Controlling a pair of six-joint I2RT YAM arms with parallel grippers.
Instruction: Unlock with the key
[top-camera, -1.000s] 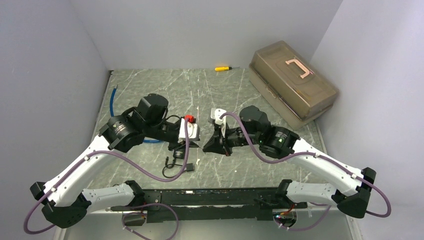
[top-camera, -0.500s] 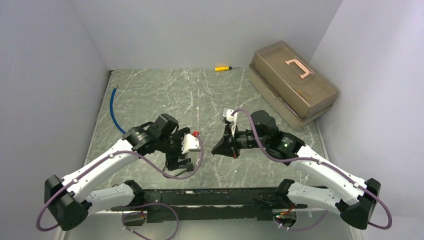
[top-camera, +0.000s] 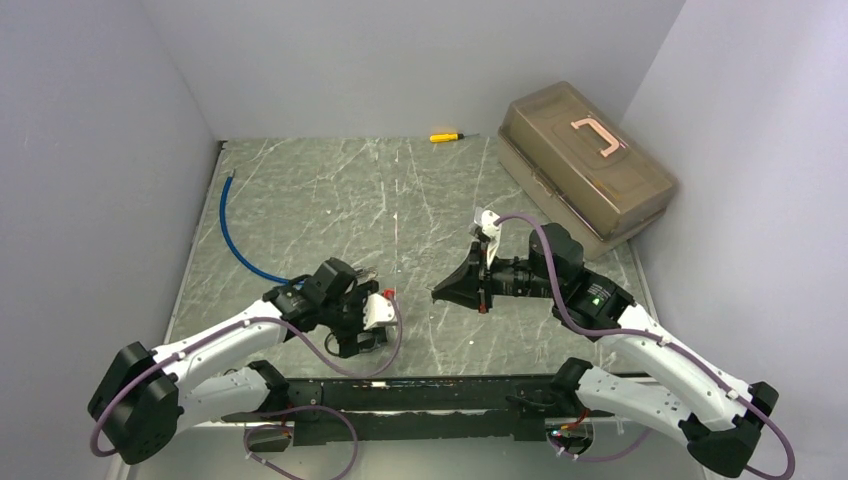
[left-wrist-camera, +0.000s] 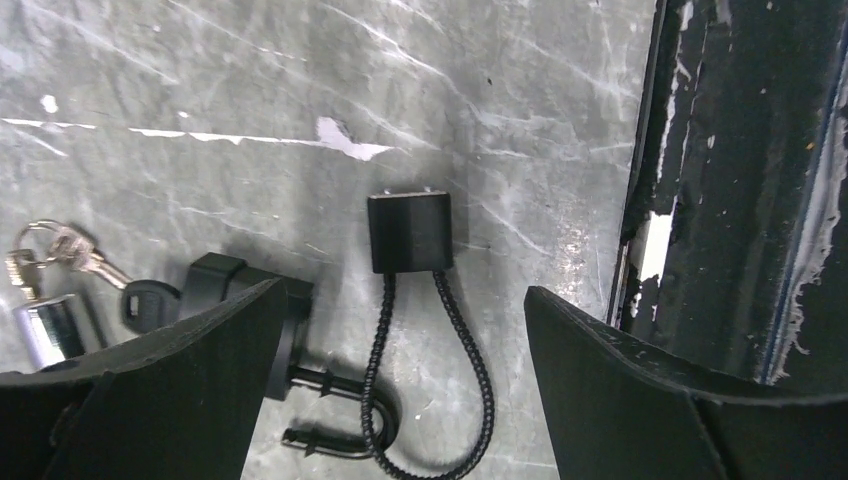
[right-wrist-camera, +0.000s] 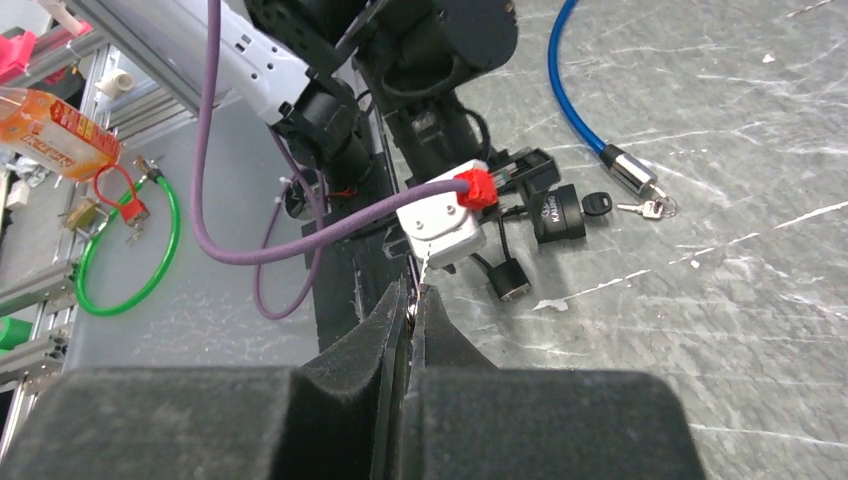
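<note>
The left wrist view shows what the arm hides overhead: the black cable padlock (left-wrist-camera: 410, 232), flat on the counter (left-wrist-camera: 200, 100) at mid-frame, between the tips of the left pincer (left-wrist-camera: 400, 297), spread wide and empty. Keys (left-wrist-camera: 60, 250) lie at the left edge. The right pincer (right-wrist-camera: 412, 295) is clamped tight, well apart; whether it holds anything I cannot tell.

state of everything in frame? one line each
Left gripper: open, empty.
Right gripper: shut.
Padlock: on its side, shackle seemingly open.
Cable lock: loop closed, lying flat.
Keys: on their ring, one in the blue cable's lock.
Blue cable: flat, end free.
Toolbox: lid shut.
Screwdriver: lying flat.
</note>
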